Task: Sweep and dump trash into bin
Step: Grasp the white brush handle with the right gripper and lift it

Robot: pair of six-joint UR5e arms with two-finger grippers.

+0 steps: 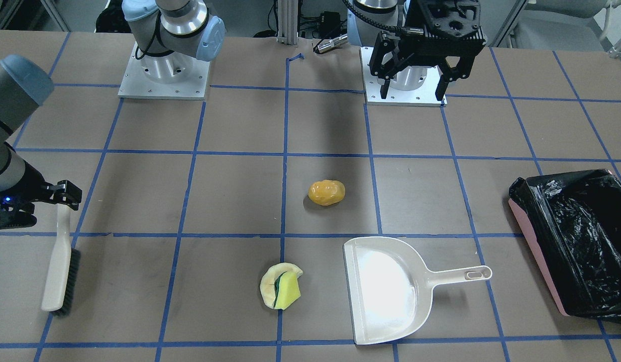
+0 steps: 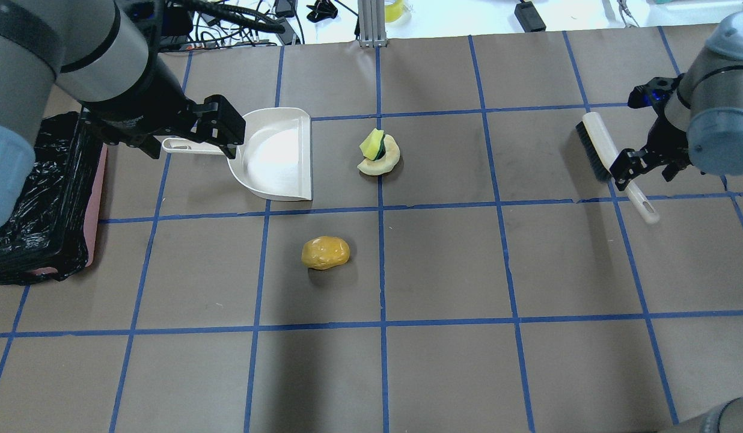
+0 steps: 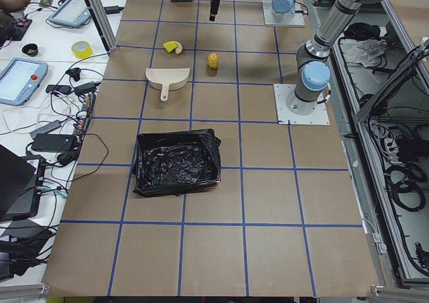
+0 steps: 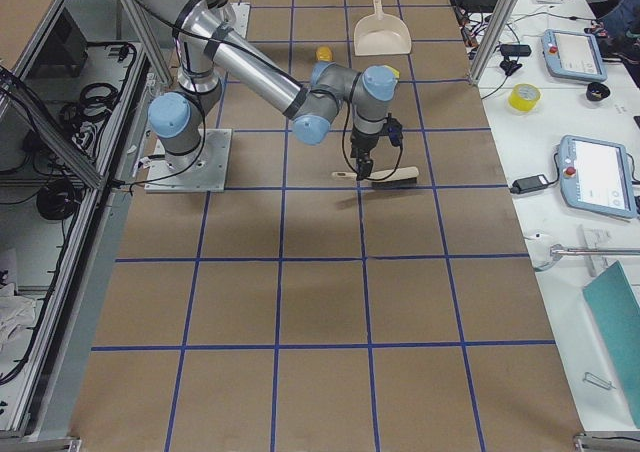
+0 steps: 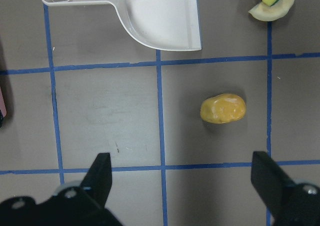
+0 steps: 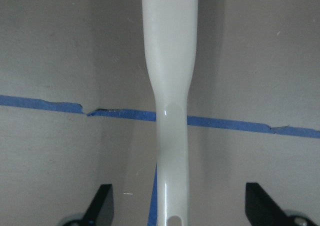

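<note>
**Remote lead:** Talk me through the front-facing view, biggest thing first.

**Me:** The taped brown table [image 1: 230,191] fills the frame. At its right edge sits the bin [image 1: 577,236], its black liner open upward. I guess it is parked out there so the loaded pan needs only a short carry.

**Remote lead:** And the pan?

**Me:** The dustpan [image 1: 386,291] lies flat at lower centre-right. Its mouth faces frame left toward the trash and its handle points at the bin. To me that reads as a ready catch position.

**Remote lead:** The brush?

**Me:** The brush [image 1: 59,271] lies at the lower left, well apart from everything else. My right gripper [image 6: 184,208] straddles its handle. In the wrist view the fingers stand wide on both sides with clear gaps, so it grips nothing. I judge I am lined up to close on it.

**Remote lead:** The other arm?

**Me:** The left gripper [image 1: 412,93] hangs raised at the upper right, by its base, jaws spread and empty. I think that keeps it out of the sweep path.

**Remote lead:** The trash?

**Me:** It is all on the table, none in the pan or the bin. The pale slice [image 1: 270,286], with the sponge wedge [image 1: 288,291] resting on it, is just left of the pan's mouth. The orange lump [image 1: 326,193] sits alone at centre, above and left of the pan.
</note>
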